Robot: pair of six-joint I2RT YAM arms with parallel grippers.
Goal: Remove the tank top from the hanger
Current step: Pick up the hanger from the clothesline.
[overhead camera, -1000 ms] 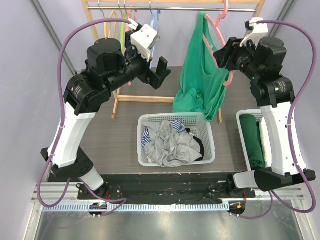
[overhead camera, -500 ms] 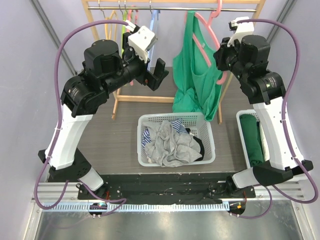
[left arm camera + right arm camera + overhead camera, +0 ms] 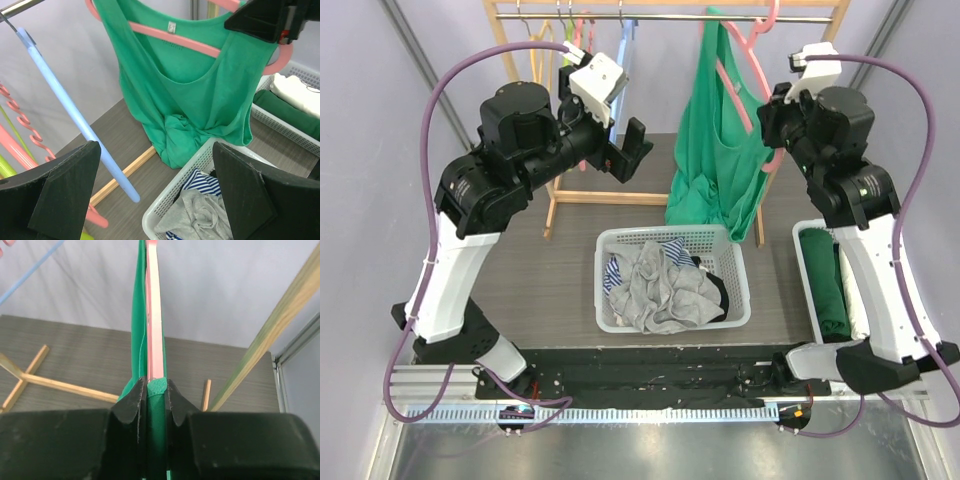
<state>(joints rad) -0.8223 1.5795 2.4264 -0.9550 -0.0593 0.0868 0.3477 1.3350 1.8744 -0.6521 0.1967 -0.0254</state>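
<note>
**1. Left side.** The left gripper (image 3: 630, 150) hangs at 11 o'clock in the top view. Its jaws are spread wide and hold nothing. They face toward 3 o'clock, at the garment. I judge this a standby posture, placed to take the cloth once the hanger is steadied. In its wrist view a light blue hanger (image 3: 75, 110) lies at 9 o'clock, apart from the fingers.

**2. Centre.** The green tank top (image 3: 715, 150) hangs on the pink plastic hanger (image 3: 738, 75). The hanger is held up in front of the top bar of the wooden garment rack (image 3: 660, 18) at 1 o'clock. Both straps sit over the hanger arms, so removal is not yet done. The cloth is a thin, limp knit with a deep scooped neckline. A small label shows inside the back neck. The lower part is bunched into a knot-like twist. It hangs near the far rim of the white mesh laundry basket (image 3: 740, 235), which sits at 6 o'clock.

**3. Right side.** The right gripper (image 3: 154, 390) is pressed together on the hanger's lower shoulder end, at 3 o'clock of the garment. In its wrist view green cloth fills the gap at the tips and the pink edge rises straight out of them. I judge the hanger clamped through the fabric. This grip holds the hanger up off the bar while a strap is drawn off. A white side basket (image 3: 798, 232) with folded items sits at 4 o'clock.
</note>
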